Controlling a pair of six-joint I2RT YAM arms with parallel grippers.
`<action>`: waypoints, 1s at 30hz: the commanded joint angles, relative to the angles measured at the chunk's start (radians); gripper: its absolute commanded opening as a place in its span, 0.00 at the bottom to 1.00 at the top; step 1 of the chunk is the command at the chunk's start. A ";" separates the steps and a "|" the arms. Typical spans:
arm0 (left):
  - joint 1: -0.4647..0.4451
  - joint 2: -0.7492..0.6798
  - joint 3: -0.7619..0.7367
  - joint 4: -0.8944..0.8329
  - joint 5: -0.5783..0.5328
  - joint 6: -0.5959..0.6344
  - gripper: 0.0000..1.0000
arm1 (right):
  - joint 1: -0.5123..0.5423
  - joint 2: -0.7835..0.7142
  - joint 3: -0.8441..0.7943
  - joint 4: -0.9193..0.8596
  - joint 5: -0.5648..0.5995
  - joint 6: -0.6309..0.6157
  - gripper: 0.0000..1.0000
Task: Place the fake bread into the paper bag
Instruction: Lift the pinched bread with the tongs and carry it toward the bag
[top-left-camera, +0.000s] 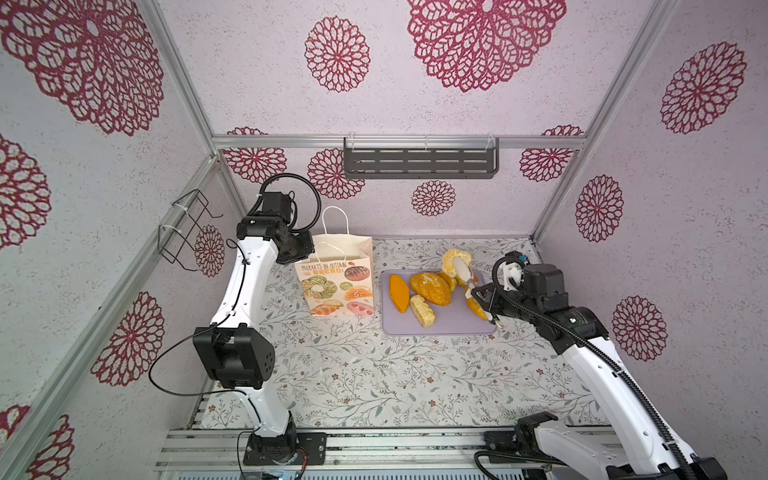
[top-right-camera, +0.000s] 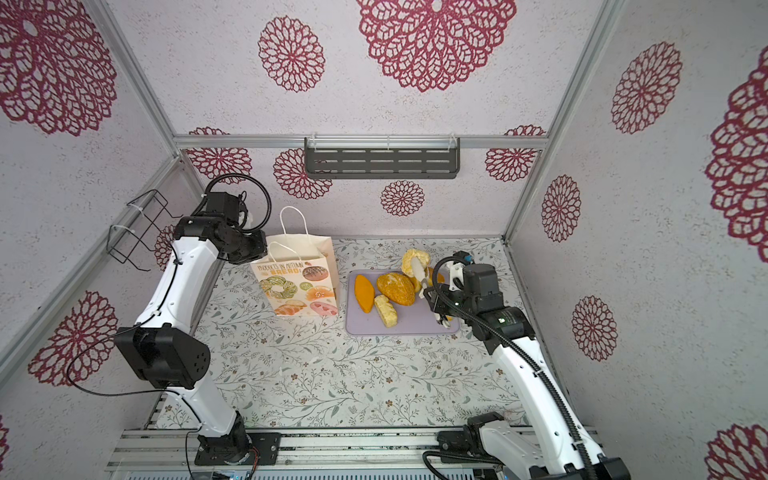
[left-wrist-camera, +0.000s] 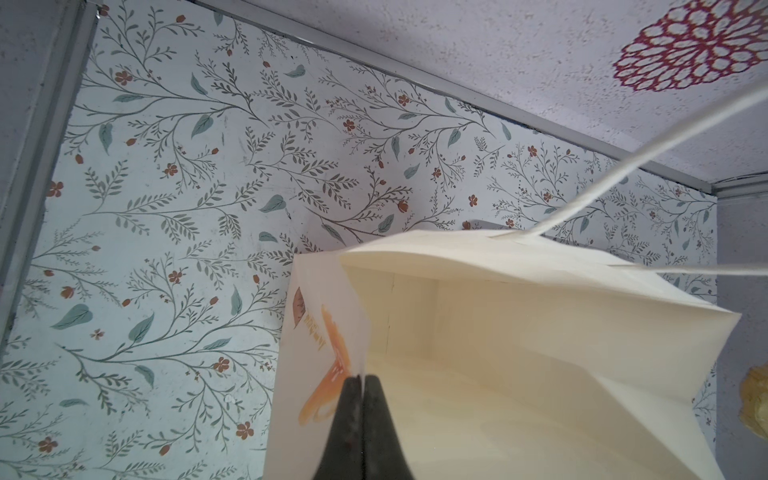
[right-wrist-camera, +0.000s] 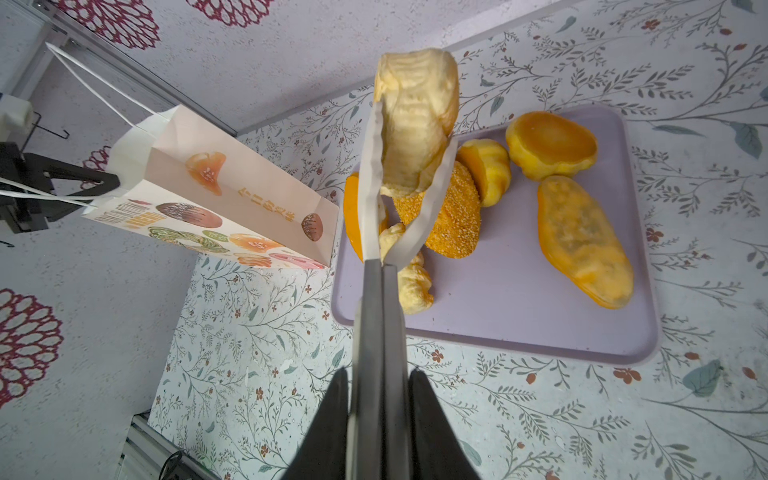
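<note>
Transfer step. Right gripper (right-wrist-camera: 380, 376) was clamped on tongs (right-wrist-camera: 376, 316), which pinched a pale loaf (right-wrist-camera: 415, 120) at upper centre, lifted above the tray (right-wrist-camera: 519, 324). Left gripper (left-wrist-camera: 363, 380) was closed on the paper bag (left-wrist-camera: 519, 353) rim. The next move likely calls for carrying the loaf frame-left over the bag mouth and releasing it.
</note>
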 joint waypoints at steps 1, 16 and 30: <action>-0.002 -0.040 -0.009 0.016 0.008 0.011 0.00 | 0.018 -0.008 0.072 0.080 -0.020 0.016 0.00; -0.003 -0.036 -0.012 0.021 0.002 0.011 0.00 | 0.177 0.127 0.283 0.104 0.037 0.022 0.00; -0.003 -0.044 -0.020 0.029 0.002 0.010 0.00 | 0.339 0.325 0.512 0.098 0.094 -0.016 0.00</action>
